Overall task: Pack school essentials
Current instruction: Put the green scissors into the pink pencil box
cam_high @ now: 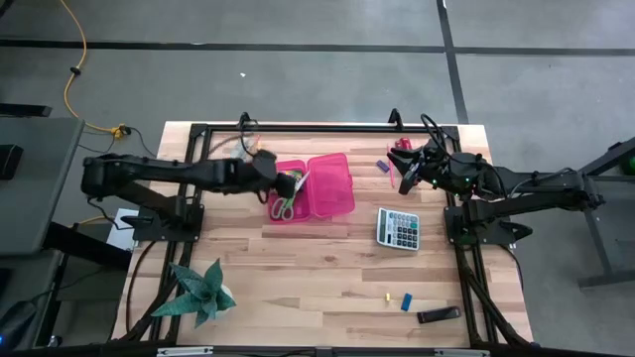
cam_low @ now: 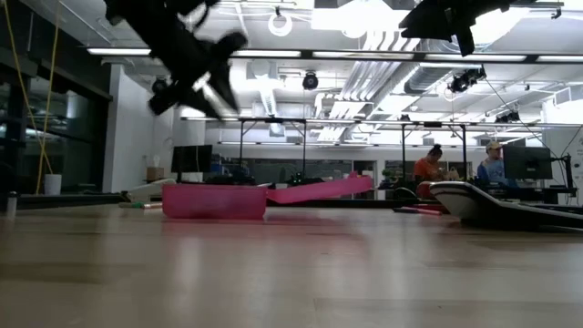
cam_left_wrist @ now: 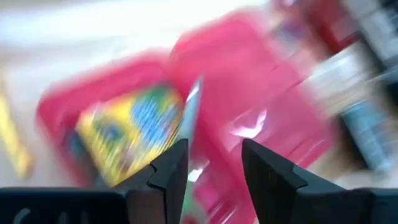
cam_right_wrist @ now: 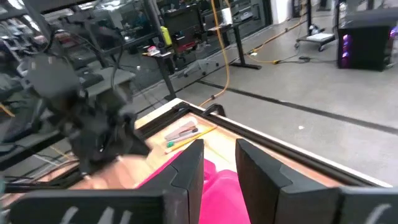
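Observation:
An open pink case (cam_high: 310,185) lies at the table's middle, its lid (cam_low: 319,189) flat beside its tray. In the tray lie a yellow-and-green crayon box (cam_left_wrist: 127,134) and green-handled scissors (cam_high: 281,208). My left gripper (cam_high: 290,183) hovers open above the tray, nothing between its fingers (cam_left_wrist: 214,177). In the low view it hangs well clear of the case (cam_low: 214,87). Thin pencils (cam_right_wrist: 186,138) lie on the table beyond the case's far left side. My right gripper (cam_high: 405,174) waits raised at the far right, open (cam_right_wrist: 219,168), nothing showing between its fingers.
A grey calculator (cam_high: 398,228) lies right of the case. A red stapler (cam_high: 402,147) and a small purple piece (cam_high: 381,166) sit by my right gripper. Tiny yellow (cam_high: 385,296) and blue (cam_high: 405,301) pieces and a black object (cam_high: 438,315) lie near the front edge. A plant (cam_high: 198,291) stands front left.

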Robot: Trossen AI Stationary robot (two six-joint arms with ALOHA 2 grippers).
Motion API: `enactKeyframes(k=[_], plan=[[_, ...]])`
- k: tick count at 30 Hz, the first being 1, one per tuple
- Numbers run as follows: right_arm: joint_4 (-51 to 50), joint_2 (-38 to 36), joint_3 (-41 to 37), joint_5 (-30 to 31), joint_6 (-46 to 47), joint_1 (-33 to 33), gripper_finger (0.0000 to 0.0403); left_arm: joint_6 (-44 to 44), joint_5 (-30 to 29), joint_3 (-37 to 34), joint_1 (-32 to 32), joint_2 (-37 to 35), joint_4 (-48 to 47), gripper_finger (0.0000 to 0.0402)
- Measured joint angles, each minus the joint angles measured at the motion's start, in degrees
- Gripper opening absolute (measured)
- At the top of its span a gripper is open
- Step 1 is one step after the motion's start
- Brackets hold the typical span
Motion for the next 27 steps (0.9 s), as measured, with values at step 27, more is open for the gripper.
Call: enactKeyframes(k=[27], plan=[[8.8,44.6,15.5,-25.1,4.0,-6.5,0.0007,34.8,9.6,0.0,-3.5,-24.6,26.9,0.0010]])
